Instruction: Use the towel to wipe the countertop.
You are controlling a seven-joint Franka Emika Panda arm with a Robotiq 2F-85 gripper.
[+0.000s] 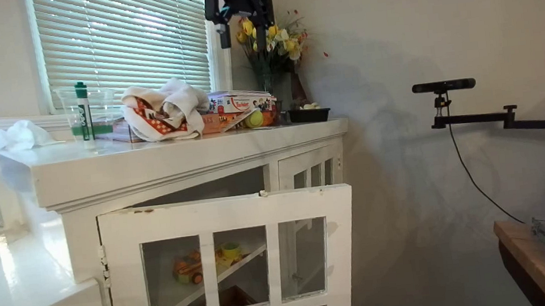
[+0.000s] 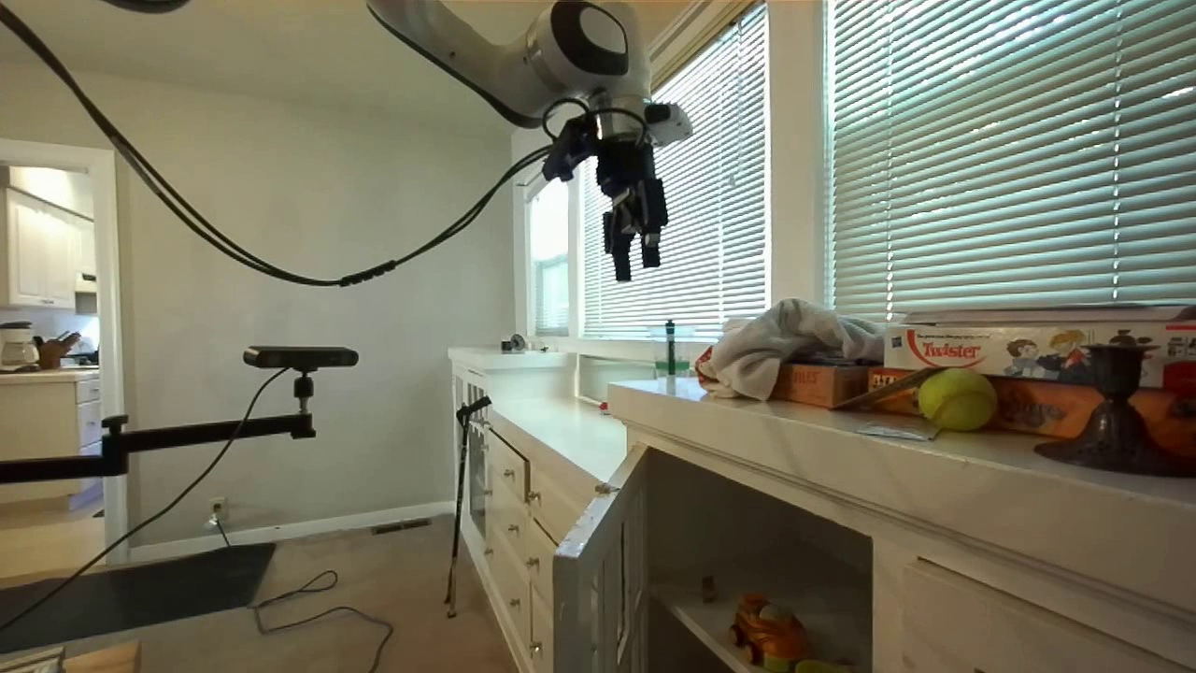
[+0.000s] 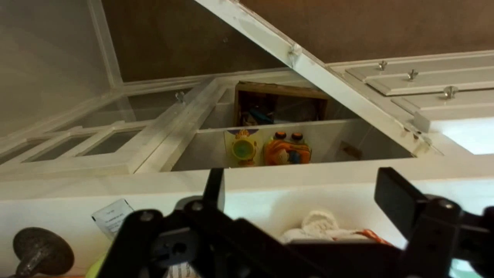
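Arm (image 2: 486, 65) enters at the top edge in an exterior view, its forearm sloping down to a bulky wrist joint (image 2: 589, 42). Below that joint the gripper (image 2: 637, 264) hangs with its tips pointing down, dark against the blinds (image 2: 719, 215). A cable (image 2: 364, 274) sags away from the wrist joint toward the left edge of that view.

In both exterior views the gripper is in mid-air, well above the countertop (image 1: 192, 153) and apart from the towel (image 1: 166, 110). Its fingers (image 3: 214, 189) are spread wide and face each other across a broad gap. In an exterior view one finger overlaps the flowers (image 1: 289, 45). In the wrist view, the front edge of the countertop runs across behind the fingers, with an open door (image 3: 335, 87) beyond it.

The towel lies bunched on the countertop, partly over an orange box (image 2: 822, 385), red print showing. The wrist view catches some of it low down between the fingers; the gripper's body hides the rest.
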